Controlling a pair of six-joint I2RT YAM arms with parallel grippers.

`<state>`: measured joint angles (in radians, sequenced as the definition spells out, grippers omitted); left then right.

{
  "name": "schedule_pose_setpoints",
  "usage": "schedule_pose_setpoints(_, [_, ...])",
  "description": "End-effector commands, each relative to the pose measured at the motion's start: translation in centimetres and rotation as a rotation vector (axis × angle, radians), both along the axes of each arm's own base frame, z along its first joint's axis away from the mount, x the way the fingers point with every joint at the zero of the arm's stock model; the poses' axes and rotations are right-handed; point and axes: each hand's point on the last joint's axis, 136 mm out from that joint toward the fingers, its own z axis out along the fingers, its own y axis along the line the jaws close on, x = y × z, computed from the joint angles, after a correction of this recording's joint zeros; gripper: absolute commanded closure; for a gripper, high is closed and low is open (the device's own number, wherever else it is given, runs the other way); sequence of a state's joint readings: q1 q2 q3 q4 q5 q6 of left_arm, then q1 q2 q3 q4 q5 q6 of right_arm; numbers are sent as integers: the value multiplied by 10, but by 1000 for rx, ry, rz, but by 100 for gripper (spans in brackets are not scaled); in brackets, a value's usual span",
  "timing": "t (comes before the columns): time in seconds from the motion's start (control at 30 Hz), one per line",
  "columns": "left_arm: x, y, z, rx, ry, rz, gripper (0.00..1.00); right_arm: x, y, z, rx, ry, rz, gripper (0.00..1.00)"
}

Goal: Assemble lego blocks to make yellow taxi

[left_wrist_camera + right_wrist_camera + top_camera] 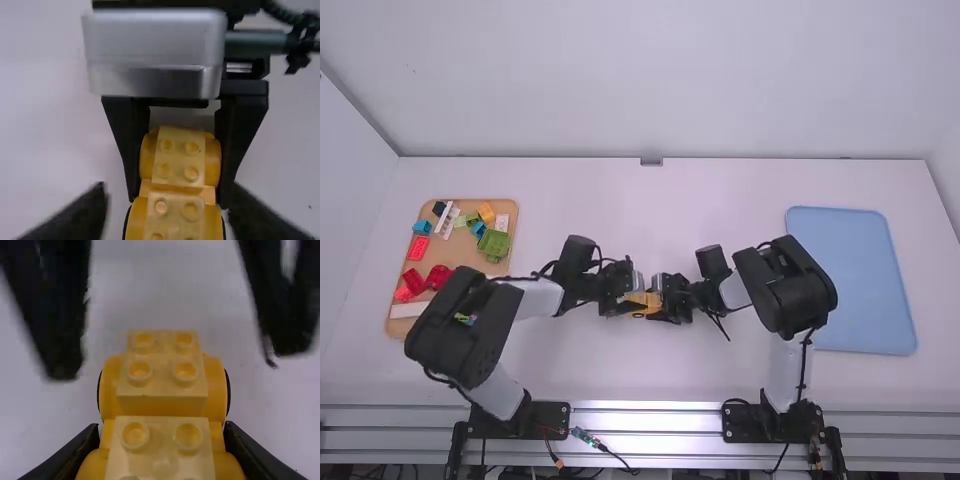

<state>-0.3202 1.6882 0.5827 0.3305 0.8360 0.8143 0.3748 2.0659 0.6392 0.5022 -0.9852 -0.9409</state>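
Observation:
In the high view my left gripper (623, 290) and my right gripper (670, 296) meet at the yellow lego car (644, 301) near the table's middle. In the left wrist view my left gripper (167, 200) is open, its blurred fingers apart on either side of the yellow car (177, 157); my right gripper (184, 165) holds the car's sides. Seen from the right wrist, my right gripper (161, 434) is shut on the car (162, 375), which has rounded yellow wheel parts and two pale yellow studded bricks on top. The left fingers stand wide apart beyond it.
At the far left a tan tray (470, 262) holds red, green, blue, white and orange blocks, partly behind the left arm. A blue tray (860, 280) lies to the right, beyond the right arm's elbow. Cables run along the table's front edge.

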Motion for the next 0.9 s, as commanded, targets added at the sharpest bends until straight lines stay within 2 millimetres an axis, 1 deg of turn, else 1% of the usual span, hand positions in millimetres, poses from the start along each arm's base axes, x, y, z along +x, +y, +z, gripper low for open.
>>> schedule_pose_setpoints(0.0, [-1,1,19,-14,-38,-8,88,0,-4,-4,-38,16,-32,73])
schedule_pose_setpoints(0.03, [-3,2,21,-6,-48,-17,98,1,-4,-4,-37,19,-34,73])
schedule_pose_setpoints(0.13, [-7,2,22,3,-65,-41,98,0,-4,-4,-37,22,-35,73])
schedule_pose_setpoints(0.2, [-5,6,17,20,-55,-25,98,0,-4,-4,-37,22,-35,73])
schedule_pose_setpoints(0.3, [-5,8,1,55,-25,-12,98,0,-4,-4,-36,22,-34,73])
schedule_pose_setpoints(0.4, [-6,4,-6,31,-8,-32,98,0,-4,-4,-37,22,-34,73])
schedule_pose_setpoints(0.87, [-8,4,-14,45,17,-27,98,-1,-3,-1,-18,27,-23,73])
